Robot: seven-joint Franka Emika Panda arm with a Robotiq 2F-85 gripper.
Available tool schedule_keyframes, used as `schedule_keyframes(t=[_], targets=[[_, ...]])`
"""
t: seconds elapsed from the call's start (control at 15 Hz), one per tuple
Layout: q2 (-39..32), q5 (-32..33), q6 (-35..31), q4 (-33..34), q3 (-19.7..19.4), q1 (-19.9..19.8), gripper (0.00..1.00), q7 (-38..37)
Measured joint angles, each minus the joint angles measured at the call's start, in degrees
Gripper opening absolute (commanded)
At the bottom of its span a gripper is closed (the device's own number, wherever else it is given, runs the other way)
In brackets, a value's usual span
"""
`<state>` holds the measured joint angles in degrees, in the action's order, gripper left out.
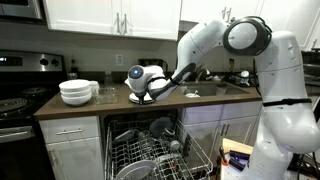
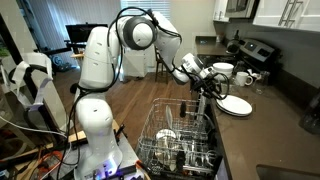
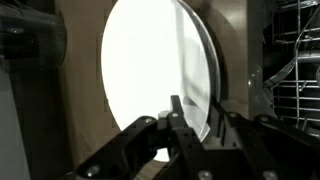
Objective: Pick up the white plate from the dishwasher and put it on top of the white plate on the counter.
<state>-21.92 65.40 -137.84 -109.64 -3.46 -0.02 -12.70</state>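
From where I stand, the arm reaches out over the table (image 1: 200, 97), beside the open dishwasher's wire rack (image 2: 180, 135). The gripper (image 3: 178, 108) is opening at the near rim of the white round ceramic plate (image 3: 150, 60), with its fingers letting go of the edge. The plate is out of the rack and low over the table. In an exterior view it reads as a flat white disc (image 2: 236, 104) just beyond the gripper (image 2: 205, 82).

In the wrist view a second rim (image 3: 211, 75) peeks out at the plate's right edge. I take that for the other white plate waiting there, though I cannot tell whether the two are touching yet.

The plate looks stiff, glazed and slick, and heavy enough to lever against a hold at one edge. It would chip if dropped. The rim is the only place to take it, and it wants lowering flat before letting go. A stack of white bowls (image 1: 78, 92) sits well apart, further left along the table.
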Motion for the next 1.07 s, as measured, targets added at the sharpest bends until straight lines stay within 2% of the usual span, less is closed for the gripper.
schedule_keyframes(t=[0.4,0.67,0.73,0.8,0.87,1.07], targets=[[0.32,-1.36,0.01,0.94,0.12,0.01,0.98,1.62],[1.21,-5.09,0.14,0.92,1.29,0.23,1.0,5.42],[1.41,-5.13,0.28,0.91,1.5,0.44,0.84,5.66],[1.59,-5.12,0.62,0.91,1.57,0.76,0.75,5.67],[1.75,-5.04,1.21,0.92,1.57,1.06,0.71,5.67],[2.09,-3.67,4.19,0.93,1.43,1.7,0.51,5.66]])
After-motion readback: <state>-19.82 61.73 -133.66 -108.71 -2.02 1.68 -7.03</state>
